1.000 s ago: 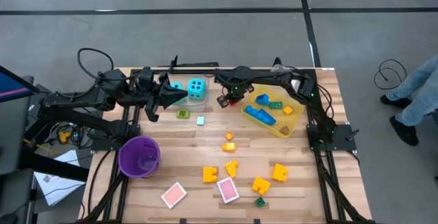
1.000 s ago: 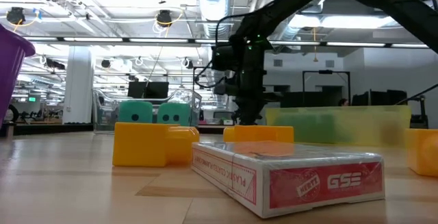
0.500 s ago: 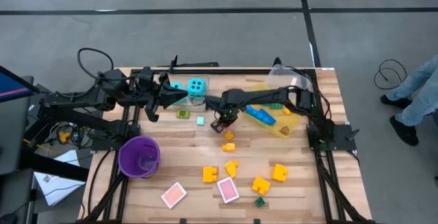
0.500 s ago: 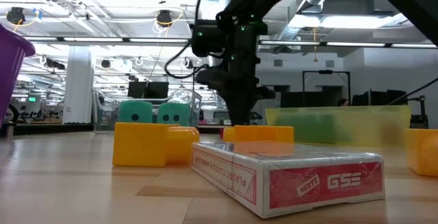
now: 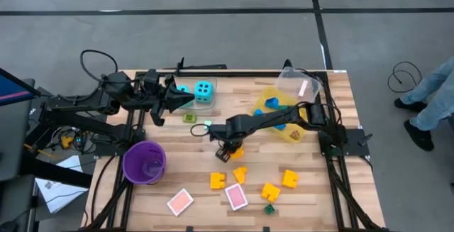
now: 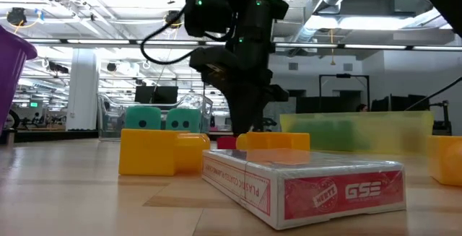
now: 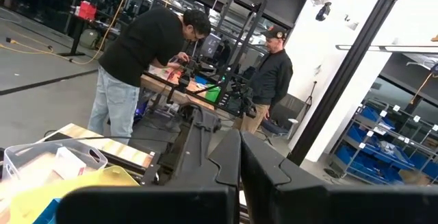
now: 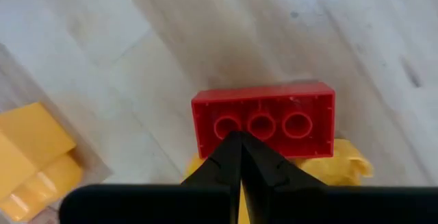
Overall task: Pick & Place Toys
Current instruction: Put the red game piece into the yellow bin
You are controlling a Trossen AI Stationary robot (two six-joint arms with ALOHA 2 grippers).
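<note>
My right gripper (image 5: 223, 151) is shut and points down at mid-table over a red brick (image 8: 263, 120). The brick lies hollow side up against a yellow brick (image 8: 345, 157). In the low view the gripper (image 6: 242, 124) stands just above the red brick (image 6: 225, 142), beside an orange brick (image 6: 273, 141). My left gripper (image 5: 189, 98) is shut and empty at the far left, next to two cyan dice (image 5: 203, 90). Yellow bricks (image 5: 218, 181) and pink cards (image 5: 235, 196) lie near the front edge. The yellow bin (image 5: 289, 129) holds blue bricks. My right gripper's shut fingertips (image 8: 233, 148) come from above, pointing down, over the middle of the red brick's long side wall (image 8: 212, 142). The brick lies on the table. I cannot tell whether the tips touch it.
A purple cup (image 5: 145, 161) stands at the near left. Small green bricks (image 5: 189, 118) lie near the dice, another (image 5: 269, 208) at the front. A clear container (image 5: 298, 86) is at the far right by the bin. A red card box (image 6: 310, 182) fills the low view's foreground.
My right gripper has swung from the yellow bin's left end toward the table's near edge and a little to the left. It has come over the bricks at mid-table.
</note>
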